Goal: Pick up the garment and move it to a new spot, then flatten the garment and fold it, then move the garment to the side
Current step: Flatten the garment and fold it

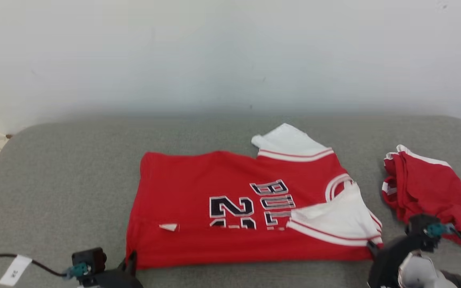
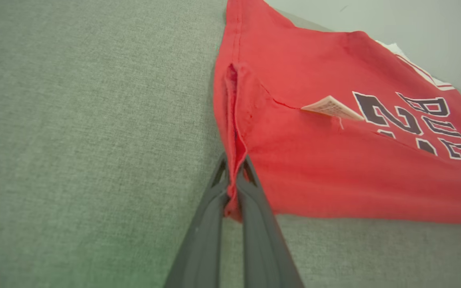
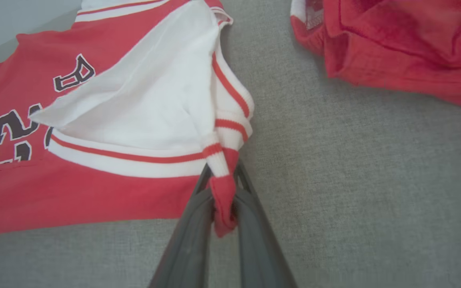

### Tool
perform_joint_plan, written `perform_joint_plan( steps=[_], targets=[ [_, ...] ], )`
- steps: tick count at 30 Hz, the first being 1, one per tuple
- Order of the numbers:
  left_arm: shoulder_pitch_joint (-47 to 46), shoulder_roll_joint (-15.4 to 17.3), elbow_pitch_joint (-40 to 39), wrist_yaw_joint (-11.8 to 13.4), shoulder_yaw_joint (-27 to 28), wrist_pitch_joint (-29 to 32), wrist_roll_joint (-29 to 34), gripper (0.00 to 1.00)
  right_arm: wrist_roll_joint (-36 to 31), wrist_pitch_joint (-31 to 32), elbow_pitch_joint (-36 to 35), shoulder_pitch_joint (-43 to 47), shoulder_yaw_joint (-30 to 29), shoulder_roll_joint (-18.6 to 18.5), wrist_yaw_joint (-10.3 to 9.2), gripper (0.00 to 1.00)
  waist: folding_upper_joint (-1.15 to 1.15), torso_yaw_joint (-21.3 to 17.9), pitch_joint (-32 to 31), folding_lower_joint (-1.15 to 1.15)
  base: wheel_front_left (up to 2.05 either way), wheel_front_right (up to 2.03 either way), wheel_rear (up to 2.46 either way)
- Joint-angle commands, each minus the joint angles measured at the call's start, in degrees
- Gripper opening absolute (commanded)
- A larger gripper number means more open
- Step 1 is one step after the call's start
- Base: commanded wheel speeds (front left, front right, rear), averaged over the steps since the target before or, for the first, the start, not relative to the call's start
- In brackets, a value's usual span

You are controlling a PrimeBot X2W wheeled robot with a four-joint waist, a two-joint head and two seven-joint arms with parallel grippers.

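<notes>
Gripping low at the centre of the left wrist view, your left gripper (image 2: pixel 235 164) has its jaws clamped on the hem corner of the red jersey (image 1: pixel 214 200) — the doubled seam is pinched flat between the two dark fingers, no gap left.

From there the jersey stretches rightward across the middle of the grey cushion (image 1: pixel 54 180), lying sideways with its hem at frame left and its collar at frame right. Its near strip looks doubled over: a crease cuts through the dark number and lettering, and a white care tag (image 1: pixel 169 227) juts from that line. One white sleeve (image 1: pixel 286 142) sticks out flat at the upper middle, unfolded.

At the lower right of the jersey, your right gripper (image 3: pixel 222 170) is likewise shut on cloth, the striped cuff of the near sleeve bunched between its jaws.

Holding both ends of the same near edge reads as deliberate — the pull between your two grips would keep that edge straight, so the lengthwise fold lands square rather than skewed. By that reading you are mid-fold, with the move to the side not yet done.

Farthest right, a second red garment (image 1: pixel 430 192) sits crumpled, apart from the jersey but close behind your right gripper. Watch that neighbour if you swing that arm outward.
</notes>
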Motion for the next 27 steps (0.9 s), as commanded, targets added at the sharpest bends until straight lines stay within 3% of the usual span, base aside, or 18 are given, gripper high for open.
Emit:
perform_joint_plan(
  steps=[1,5,11,18,23,24,25,27],
  targets=[
    [1.72,0.66,-1.06,0.69,0.26,0.44,-0.34,0.0,0.55,0.84,-1.6,2.11,-0.51,-0.27,0.03,0.0,0.0,-0.56,-1.29,0.0,0.0,0.0,0.0],
    [7.09,1.33,-8.0,3.82,0.26,3.11,-1.04,0.0,1.96,5.73,-10.83,8.78,-1.1,-0.28,0.02,0.0,0.0,-1.21,-1.85,0.0,0.0,0.0,0.0],
    [17.63,2.96,-21.87,12.62,1.13,7.42,-0.75,0.0,4.82,10.26,-21.71,16.88,-1.16,-0.28,-0.04,0.0,0.0,-2.7,-1.78,0.0,0.0,0.0,0.0],
    [27.99,4.8,-35.05,19.72,1.13,10.58,0.0,0.0,7.22,11.74,-24.62,22.91,-1.7,-0.29,-0.04,0.0,0.0,-2.34,-1.38,0.0,0.0,0.0,0.0],
    [30.55,5.35,-39.78,22.0,1.1,12.08,-0.18,0.0,7.72,10.34,-23.98,24.79,-1.67,-0.29,-0.04,0.0,0.0,-1.85,-1.08,0.0,0.0,0.0,0.0],
    [30.55,5.62,-40.42,22.13,1.01,11.97,0.27,0.65,7.87,9.88,-23.64,24.78,-1.61,-0.29,-0.04,0.87,0.0,-1.81,-1.0,0.0,0.0,0.0,0.0],
    [30.64,5.64,-40.94,22.33,0.93,12.01,0.41,1.0,8.1,9.67,-23.14,24.72,-1.65,-0.27,-0.04,1.0,0.0,-1.78,-0.97,0.0,0.0,0.0,0.0],
    [30.61,5.73,-41.97,22.58,0.76,12.35,0.66,1.0,8.09,9.53,-22.95,24.01,-0.99,-0.23,-0.03,1.0,0.0,-1.75,-0.93,0.0,0.0,0.0,0.0]
  ],
)
